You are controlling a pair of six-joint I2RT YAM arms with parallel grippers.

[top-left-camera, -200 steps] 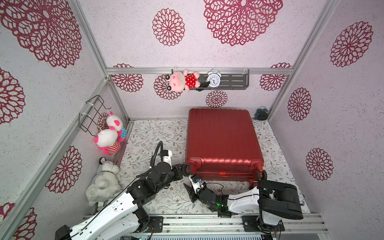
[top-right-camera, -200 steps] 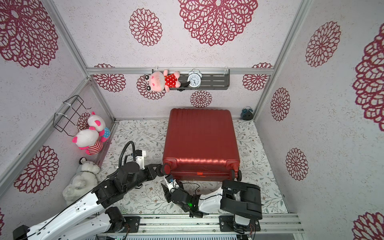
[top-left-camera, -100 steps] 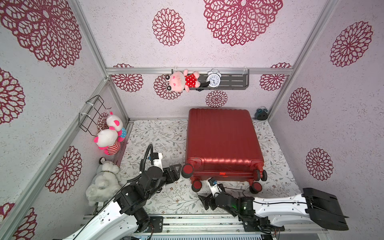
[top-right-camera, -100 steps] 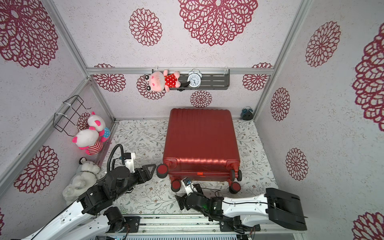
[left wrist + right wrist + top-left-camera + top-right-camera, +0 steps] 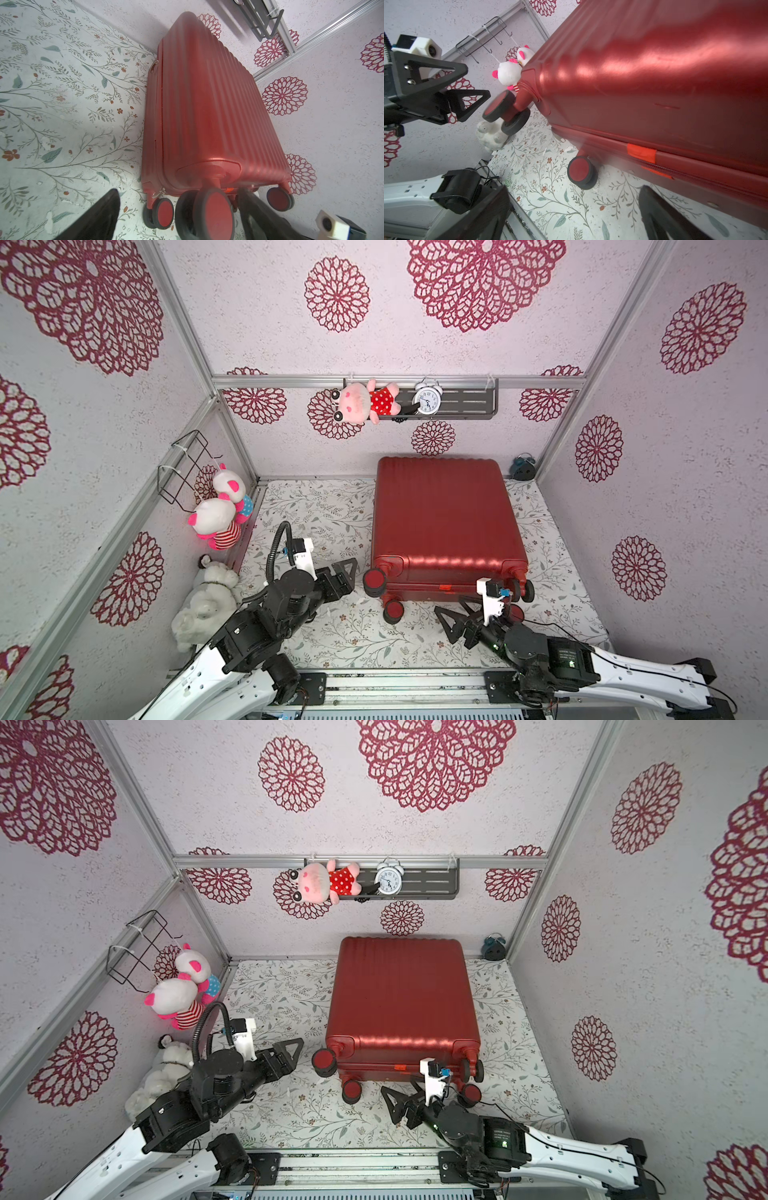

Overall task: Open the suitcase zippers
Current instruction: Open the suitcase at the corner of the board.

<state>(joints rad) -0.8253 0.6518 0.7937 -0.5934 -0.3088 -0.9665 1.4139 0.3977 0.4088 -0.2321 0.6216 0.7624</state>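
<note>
Beside the wheeled end of the suitcase (image 5: 446, 514), the left hand (image 5: 345, 572) stands wide open and empty, its tips just short of the nearest of the wheels (image 5: 374, 581) and touching nothing. The right hand (image 5: 451, 610) is spread just as wide with nothing in it, well above the surface (image 5: 324, 514) near the same end and clear of the shell. The suitcase lies flat on the flowered surface, toward the right, its far end against the back wall and its wheels facing the robot. The zipper (image 5: 161, 108) is a thin dark red line in the seam between the two halves, and it looks closed along the side the left wrist view shows. On that side, toward the far end, sits a small metal pull tab (image 5: 153, 67); a pale loop near the wheel corner may be another, but I cannot tell. The shell looks hard, ribbed, glossy and slippery, with nothing to pinch. The case is bulky and probably heavy, but may still slide under a tug, so bracing it seems wise. The tab is the place to grip, small and floppy as it is. Counted: one suitcase, four wheels, two patches of orange tape (image 5: 641, 152) at the seam, four soft toys (image 5: 218, 516) and two alarm clocks (image 5: 426, 400).
</note>
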